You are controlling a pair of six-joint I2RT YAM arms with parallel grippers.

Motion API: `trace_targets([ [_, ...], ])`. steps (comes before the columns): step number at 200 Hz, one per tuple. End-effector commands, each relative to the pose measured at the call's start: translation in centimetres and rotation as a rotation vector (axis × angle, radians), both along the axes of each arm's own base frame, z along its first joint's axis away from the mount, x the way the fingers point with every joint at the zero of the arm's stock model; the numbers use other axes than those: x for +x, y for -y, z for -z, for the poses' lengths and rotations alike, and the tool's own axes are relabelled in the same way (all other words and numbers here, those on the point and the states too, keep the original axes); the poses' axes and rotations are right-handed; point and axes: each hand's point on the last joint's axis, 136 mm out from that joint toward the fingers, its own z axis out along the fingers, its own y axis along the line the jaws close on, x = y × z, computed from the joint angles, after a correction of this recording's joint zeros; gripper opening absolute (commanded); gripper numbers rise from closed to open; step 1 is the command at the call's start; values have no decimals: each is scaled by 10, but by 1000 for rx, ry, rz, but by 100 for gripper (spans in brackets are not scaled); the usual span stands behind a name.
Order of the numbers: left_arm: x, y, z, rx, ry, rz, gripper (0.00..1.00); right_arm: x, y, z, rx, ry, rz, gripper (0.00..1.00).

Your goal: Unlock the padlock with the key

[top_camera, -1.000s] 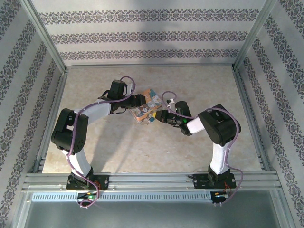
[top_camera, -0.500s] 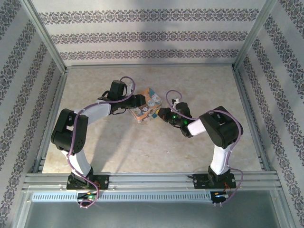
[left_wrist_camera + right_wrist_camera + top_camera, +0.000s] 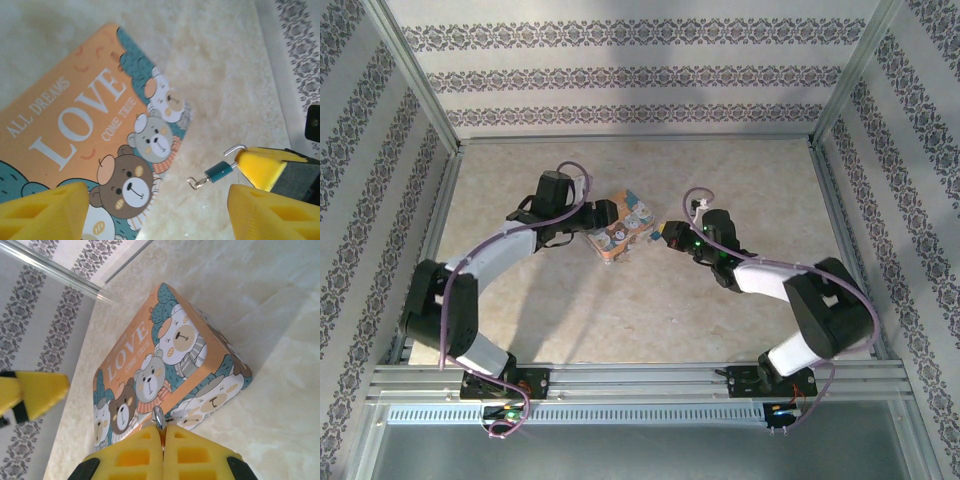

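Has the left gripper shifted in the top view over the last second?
Yes. The left gripper has drawn back a little toward the left side rail, away from the padlock, and its jaws now stand open.

"ALL DREAMS", "LOVE", "COME TRUE" on the box [image 3: 75,115]

Left claw [image 3: 159,202]: fingers spread wide. Right claw [image 3: 162,439]: pinched tight, directly opposite the left claw. Both arms bowed outward.
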Motion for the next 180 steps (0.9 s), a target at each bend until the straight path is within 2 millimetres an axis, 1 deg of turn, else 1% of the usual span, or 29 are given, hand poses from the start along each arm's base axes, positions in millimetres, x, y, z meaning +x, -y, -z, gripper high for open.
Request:
trace_targets([
  [1,-9,-17,-17,59,66,-29,74,-8,8,-17,-125,31,-40,0],
  [9,-11,-25,-24,88,102,-50,74,-11,10,-26,-141,38,-47,0],
  [21,-15,-41,-32,148,169,-104,74,-17,13,-37,-167,42,-63,0],
  [46,-29,-79,-50,270,312,-230,79,-29,17,-62,-205,61,-97,0],
  [60,-38,-98,-61,319,383,-292,83,-38,18,-71,-219,56,-126,0],
  [64,-41,-103,-61,334,396,-305,83,-40,19,-73,-223,54,-134,0],
  [75,-50,-116,-68,363,442,-350,85,-46,20,-81,-234,52,-148,0],
  [93,-64,-135,-74,409,498,-416,89,-57,24,-87,-255,33,-168,0],
  [121,-84,-159,-75,457,558,-508,95,-77,25,-90,-285,-6,-210,0],
  [135,-92,-170,-70,473,571,-554,100,-87,26,-88,-313,-30,-238,0],
  [154,-101,-180,-59,462,565,-606,100,-101,27,-83,-347,-68,-274,0],
  [180,-109,-185,-43,444,537,-640,100,-116,24,-72,-365,-127,-327,0],
])
